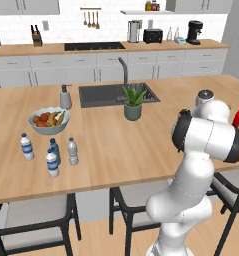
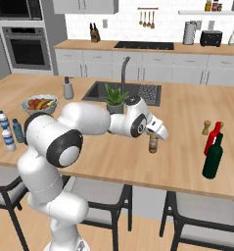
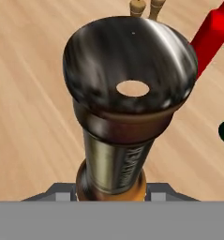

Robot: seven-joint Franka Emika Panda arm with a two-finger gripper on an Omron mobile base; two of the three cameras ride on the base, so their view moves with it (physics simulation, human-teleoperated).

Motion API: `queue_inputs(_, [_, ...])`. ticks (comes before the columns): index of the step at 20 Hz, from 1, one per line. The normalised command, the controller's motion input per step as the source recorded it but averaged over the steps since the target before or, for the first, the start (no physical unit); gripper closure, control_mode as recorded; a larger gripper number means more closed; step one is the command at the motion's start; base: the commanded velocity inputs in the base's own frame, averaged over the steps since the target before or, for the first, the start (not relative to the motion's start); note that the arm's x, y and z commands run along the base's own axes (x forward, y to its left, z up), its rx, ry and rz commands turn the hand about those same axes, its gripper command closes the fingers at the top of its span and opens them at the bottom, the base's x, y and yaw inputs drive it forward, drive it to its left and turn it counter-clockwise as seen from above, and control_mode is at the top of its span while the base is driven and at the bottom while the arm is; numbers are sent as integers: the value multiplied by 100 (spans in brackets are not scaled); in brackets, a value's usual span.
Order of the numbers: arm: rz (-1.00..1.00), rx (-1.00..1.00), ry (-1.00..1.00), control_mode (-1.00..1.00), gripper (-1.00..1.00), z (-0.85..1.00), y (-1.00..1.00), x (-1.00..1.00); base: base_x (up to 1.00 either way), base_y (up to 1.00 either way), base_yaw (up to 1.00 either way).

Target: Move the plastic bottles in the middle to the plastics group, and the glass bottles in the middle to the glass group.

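Clasping the amber bottle (image 2: 153, 143) between its jaws, the gripper (image 2: 154, 136) hangs over the wooden island counter (image 2: 187, 162) with the bottle upright and its base near the board; whether the base touches the wood I cannot tell. In the hand view the bottle (image 3: 120, 140) stands right before the camera, its dark flared mouth open at the top and its pale label running down the neck, with the gripper (image 3: 111, 190) closed narrowly about its lower part. To the right of the bottle, well apart from it, stands the glass group: the red bottle (image 2: 212, 138) and, nearer the front edge, the dark green bottle (image 2: 213, 157), the two just beside each other. A small wooden shaker (image 2: 205, 128) stands a little left of the red bottle and farther back. In the left base view the red bottle (image 1: 238, 116) shows just past the arm's white elbow. Behind the gripper a potted plant (image 2: 115, 100) sits at the near rim of the dark sink (image 2: 150, 93), with the tap rising over the basin. At the far left of the counter stand the plastic bottles: a plain clear one (image 1: 72, 151), a blue-tinted one (image 1: 54, 148), a blue-labelled one (image 1: 52, 163) in front of it, and another blue-labelled one (image 1: 26, 146) farther left. Behind them rests a fruit bowl (image 1: 49, 121), and beyond that a soap dispenser (image 1: 65, 96) beside the sink
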Motion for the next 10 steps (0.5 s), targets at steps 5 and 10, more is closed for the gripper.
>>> queue_inputs(5, [-36, 0, 0, -100, 100, 0, -81, -16, 0, 0, 0])
queue_inputs(10, [-32, 4, -7, -100, 100, 1, -72, -25, 0, 0, 0])
